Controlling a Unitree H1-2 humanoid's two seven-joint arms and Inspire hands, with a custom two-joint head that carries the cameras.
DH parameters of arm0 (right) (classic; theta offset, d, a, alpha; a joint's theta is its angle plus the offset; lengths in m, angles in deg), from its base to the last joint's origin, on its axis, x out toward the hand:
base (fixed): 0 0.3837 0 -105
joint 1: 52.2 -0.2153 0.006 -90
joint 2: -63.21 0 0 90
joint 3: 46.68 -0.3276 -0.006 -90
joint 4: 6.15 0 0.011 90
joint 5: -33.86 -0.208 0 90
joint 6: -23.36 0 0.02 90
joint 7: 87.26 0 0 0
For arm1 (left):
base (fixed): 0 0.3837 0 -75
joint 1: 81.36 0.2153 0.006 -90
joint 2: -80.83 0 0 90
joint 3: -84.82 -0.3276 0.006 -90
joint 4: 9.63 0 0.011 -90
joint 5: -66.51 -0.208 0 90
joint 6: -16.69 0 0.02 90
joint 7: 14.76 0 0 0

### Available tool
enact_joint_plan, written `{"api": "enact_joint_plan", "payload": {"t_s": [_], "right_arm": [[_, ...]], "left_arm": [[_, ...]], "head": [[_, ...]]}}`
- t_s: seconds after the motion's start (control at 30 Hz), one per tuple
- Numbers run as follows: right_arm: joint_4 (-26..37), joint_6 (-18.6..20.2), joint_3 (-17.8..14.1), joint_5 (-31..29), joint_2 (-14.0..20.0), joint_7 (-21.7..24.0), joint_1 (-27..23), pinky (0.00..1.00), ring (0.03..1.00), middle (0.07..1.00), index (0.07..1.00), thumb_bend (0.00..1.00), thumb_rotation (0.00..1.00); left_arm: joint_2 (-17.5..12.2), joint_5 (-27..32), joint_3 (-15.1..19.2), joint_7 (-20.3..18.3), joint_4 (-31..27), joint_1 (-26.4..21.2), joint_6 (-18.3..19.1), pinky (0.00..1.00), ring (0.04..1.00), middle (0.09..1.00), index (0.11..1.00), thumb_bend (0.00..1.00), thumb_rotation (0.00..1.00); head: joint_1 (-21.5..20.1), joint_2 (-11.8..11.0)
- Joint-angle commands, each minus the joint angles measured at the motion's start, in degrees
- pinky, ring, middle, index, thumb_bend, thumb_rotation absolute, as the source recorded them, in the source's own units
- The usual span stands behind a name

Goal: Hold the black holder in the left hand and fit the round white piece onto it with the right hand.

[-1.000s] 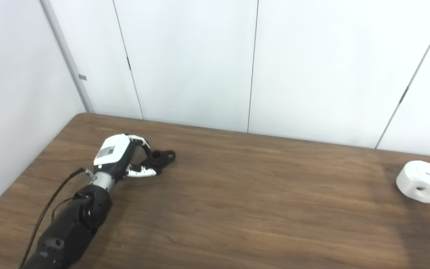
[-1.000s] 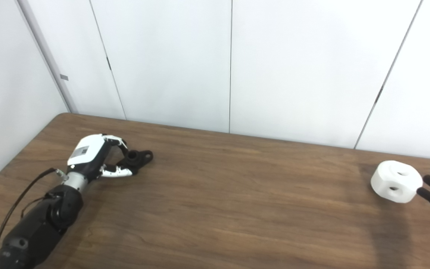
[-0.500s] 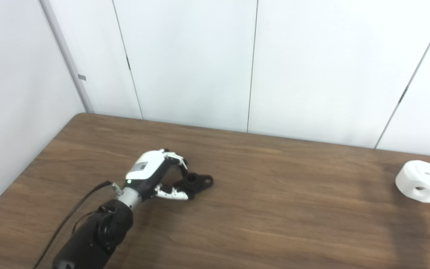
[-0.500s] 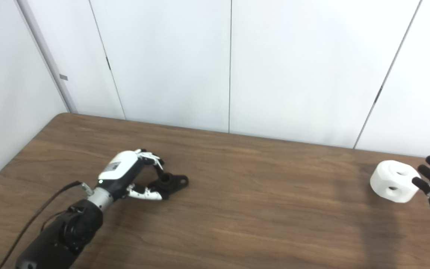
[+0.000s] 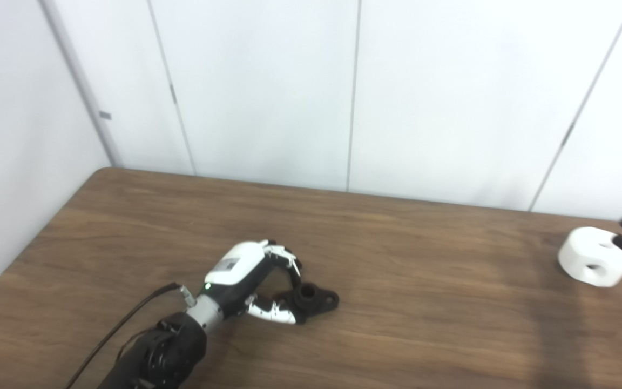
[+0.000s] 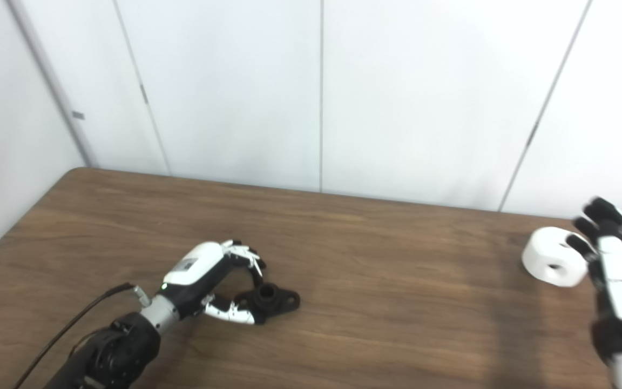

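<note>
My left hand (image 5: 249, 281) is shut on the black holder (image 5: 313, 300), fingers above and thumb below its near end. The holder's round socket and flange stick out to the right, low over the wooden table (image 5: 397, 335) near its middle. The round white piece (image 6: 551, 263), a thick disc with holes in it, rests on the table at the far right. My right hand (image 6: 610, 265) is open, fingers spread, just right of the white piece and partly in front of it. Contact between that hand and the piece cannot be made out.
White wall panels (image 5: 268, 92) stand right behind the table's far edge. The table's left corner (image 5: 100, 173) is rounded. A cable (image 5: 127, 319) runs along my left forearm.
My left hand has carried the black holder rightward and nearer, toward the table's middle. My right hand has risen into view beside the white piece. The camera has shifted slightly to the right.
</note>
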Motion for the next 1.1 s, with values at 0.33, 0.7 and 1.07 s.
{"api": "enact_joint_plan", "payload": {"t_s": [0.33,0.7,1.07], "right_arm": [[-2.03,-5.88,1.45,2.37,-0.68,0.44,-5.79,0.90,0.896,0.901,0.821,0.44,0.61],[-4.51,-11.02,2.59,4.55,-0.98,0.81,-6.58,0.87,0.875,0.891,0.805,0.48,0.61],[-2.43,-9.16,2.67,6.45,-1.22,0.36,-7.40,0.87,0.883,0.903,0.823,0.49,0.50]], "left_arm": [[0.31,3.15,-0.95,-4.73,-6.17,0.83,-0.65,0.99,0.876,0.754,0.484,0.52,0.07],[2.74,3.96,-1.80,-6.95,-8.59,2.29,-0.33,0.98,0.887,0.755,0.484,0.52,0.06],[3.84,4.92,-2.39,-7.40,-8.30,2.59,-0.88,1.00,0.888,0.755,0.484,0.52,0.06]], "head": [[-9.12,0.94],[-14.32,1.18],[-16.64,1.86]]}}
